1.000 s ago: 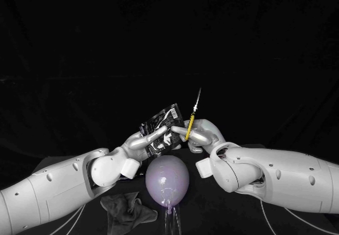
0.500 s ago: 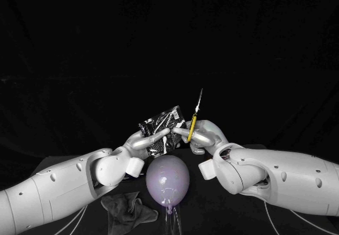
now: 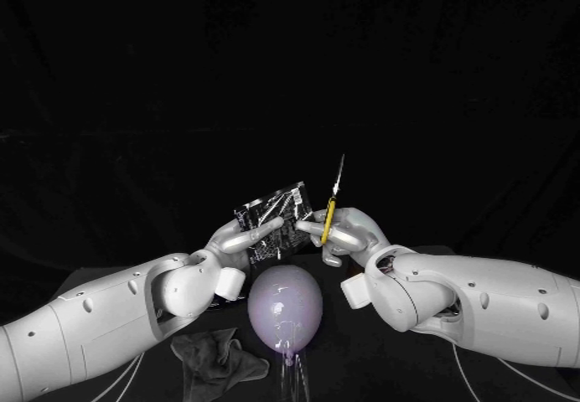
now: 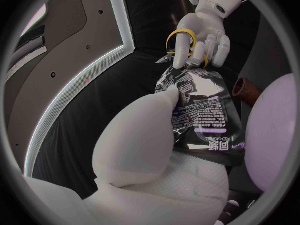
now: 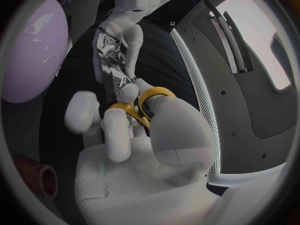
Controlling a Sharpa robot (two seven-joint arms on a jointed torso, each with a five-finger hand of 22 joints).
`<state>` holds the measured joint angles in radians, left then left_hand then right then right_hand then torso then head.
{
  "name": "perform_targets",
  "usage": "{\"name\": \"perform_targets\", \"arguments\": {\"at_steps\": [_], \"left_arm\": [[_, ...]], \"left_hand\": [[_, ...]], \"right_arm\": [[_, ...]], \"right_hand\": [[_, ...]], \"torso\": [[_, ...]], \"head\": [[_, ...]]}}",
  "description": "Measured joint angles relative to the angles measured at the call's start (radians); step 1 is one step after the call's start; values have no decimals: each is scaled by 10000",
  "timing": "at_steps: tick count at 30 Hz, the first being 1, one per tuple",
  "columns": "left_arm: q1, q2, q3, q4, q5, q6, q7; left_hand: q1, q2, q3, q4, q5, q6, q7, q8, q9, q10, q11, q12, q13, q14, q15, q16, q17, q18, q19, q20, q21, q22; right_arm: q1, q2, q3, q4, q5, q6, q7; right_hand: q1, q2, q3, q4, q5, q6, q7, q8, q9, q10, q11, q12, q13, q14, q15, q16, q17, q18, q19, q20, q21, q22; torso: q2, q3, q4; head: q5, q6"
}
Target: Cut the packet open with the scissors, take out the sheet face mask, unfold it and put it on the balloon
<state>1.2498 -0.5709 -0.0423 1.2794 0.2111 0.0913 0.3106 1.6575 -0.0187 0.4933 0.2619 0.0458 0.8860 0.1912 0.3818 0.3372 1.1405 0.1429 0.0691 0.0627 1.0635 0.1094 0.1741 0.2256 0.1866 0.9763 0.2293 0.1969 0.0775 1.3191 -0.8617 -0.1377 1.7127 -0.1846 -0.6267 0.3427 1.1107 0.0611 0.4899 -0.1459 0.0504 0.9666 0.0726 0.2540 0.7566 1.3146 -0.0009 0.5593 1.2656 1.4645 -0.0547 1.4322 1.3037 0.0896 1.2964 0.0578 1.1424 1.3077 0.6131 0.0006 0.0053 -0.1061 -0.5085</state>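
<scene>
My left hand (image 3: 237, 240) holds the shiny black packet (image 3: 274, 226) upright above the table; the packet (image 4: 201, 115) fills the middle of the left wrist view, and the packet (image 5: 112, 60) appears edge-on in the right wrist view. My right hand (image 3: 347, 232) grips the yellow-handled scissors (image 3: 330, 203), blades pointing up, just right of the packet. The scissors' handles (image 5: 142, 107) loop around my right fingers. A pale purple balloon (image 3: 285, 307) stands in front of both hands, and the balloon (image 4: 275, 130) lies beside the packet.
A crumpled dark cloth (image 3: 215, 356) lies on the black table left of the balloon's neck. A brown tube (image 5: 39, 173) sits near my right wrist, and the same tube (image 4: 247, 90) shows behind the packet.
The left hand has lowered and shifted the packet slightly left. The right hand with the scissors has barely moved.
</scene>
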Motion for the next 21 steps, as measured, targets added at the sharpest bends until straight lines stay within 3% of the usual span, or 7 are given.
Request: {"name": "perform_targets", "arguments": {"at_steps": [1, 3, 5, 6, 8, 15, 21], "left_arm": [[0, -17, 2, -8, -18, -51, 16], [1, -51, 2, -20, -58, -149, 44], [3, -91, 2, -28, -105, -263, 71], [4, -108, 3, -32, -130, -313, 81], [4, -137, 5, -33, -179, -404, 93], [4, -226, 5, -27, -398, -698, 88], [17, -281, 6, -72, -603, -850, -4]], "left_hand": [[-36, -35, 68, -16, 0, 6, 6, 5, 1, 19, -18, 0, 0, 0, 0, 0, 11, 0, 2, -3, 10, 2], [-138, -33, 146, -88, 0, 22, 12, 7, 1, 96, -22, 0, 0, 47, -30, 0, 48, 0, 37, -39, 73, 15], [-224, -90, 262, -126, 0, 53, -18, 17, 2, 131, -50, 0, 0, 81, -11, 37, 77, 0, 71, -73, 79, 28], [-229, -89, 283, -146, 0, 53, -18, 41, 1, 162, -22, 0, 0, 111, -41, 47, 90, 0, 71, -74, 119, 30], [-393, -99, 389, -247, 0, 71, -37, 95, 2, 250, -70, -1, 9, 176, -46, 47, 134, 0, 125, -128, 189, 54], [-723, -146, 620, -427, 0, 98, -51, 188, 1, 447, -124, -3, 9, 344, -127, 146, 252, -3, 248, -184, 347, 110], [-765, -186, 673, -481, -1, 98, -50, 211, 1, 519, -121, -4, 19, 393, -145, 145, 283, -6, 319, -183, 375, 126]], "right_arm": [[0, -17, -12, -15, 11, 24, 6], [0, -71, -30, -39, 46, 68, 29], [0, -166, -66, -68, 108, 105, 61], [0, -215, -84, -86, 140, 118, 76], [0, -321, -122, -111, 208, 136, 110], [-33, -761, -262, -166, 454, 213, 256], [-455, -1212, -349, -81, 600, 378, 315]], "right_hand": [[-131, -79, 185, -179, 0, -18, -14, -250, -210, -50, 50, 0, -969, -182, 119, -923, -371, 238, -754, 67, -1159, -51], [-235, -183, 444, -179, 61, -293, 180, -580, -458, -584, 320, 0, -2688, -742, 266, -2446, -1563, 591, -1906, 168, -2941, -693], [-339, -292, 658, -46, 98, -558, 448, -864, -658, -1194, 453, -697, -3788, -1510, 654, -4036, -2906, 733, -2693, 286, -4144, -1283], [-420, -512, 773, -40, 98, -723, 655, -1052, -812, -1510, 644, -1696, -4712, -2030, 878, -5046, -3745, 734, -2955, 414, -4618, -1592], [-363, -994, 985, -15, 79, -605, 842, -1361, -1142, -1164, 841, -3622, -6853, -2187, 887, -5908, -4545, 805, -2942, 584, -5296, -2215], [-104, -1300, 1043, -20, 13, -418, 1030, -1542, -1416, -1029, 924, -4909, -8504, -2268, 939, -6290, -4905, 870, -2843, 683, -5647, -2649], [268, -1267, 1189, -173, 13, 252, 757, -1386, -1420, -316, 811, -4857, -8882, -2078, 747, -6300, -5017, 869, -2638, 551, -5647, -2710]], "torso": [[0, -1, 0], [0, -1, 0], [0, -2, 0], [1, -2, 1], [1, -3, 1], [7, -1, -6], [7, 12, -17]], "head": [[-2, -4], [-3, -14], [-3, -22], [-3, -24], [2, -35], [-4, -97], [-53, -183]]}}
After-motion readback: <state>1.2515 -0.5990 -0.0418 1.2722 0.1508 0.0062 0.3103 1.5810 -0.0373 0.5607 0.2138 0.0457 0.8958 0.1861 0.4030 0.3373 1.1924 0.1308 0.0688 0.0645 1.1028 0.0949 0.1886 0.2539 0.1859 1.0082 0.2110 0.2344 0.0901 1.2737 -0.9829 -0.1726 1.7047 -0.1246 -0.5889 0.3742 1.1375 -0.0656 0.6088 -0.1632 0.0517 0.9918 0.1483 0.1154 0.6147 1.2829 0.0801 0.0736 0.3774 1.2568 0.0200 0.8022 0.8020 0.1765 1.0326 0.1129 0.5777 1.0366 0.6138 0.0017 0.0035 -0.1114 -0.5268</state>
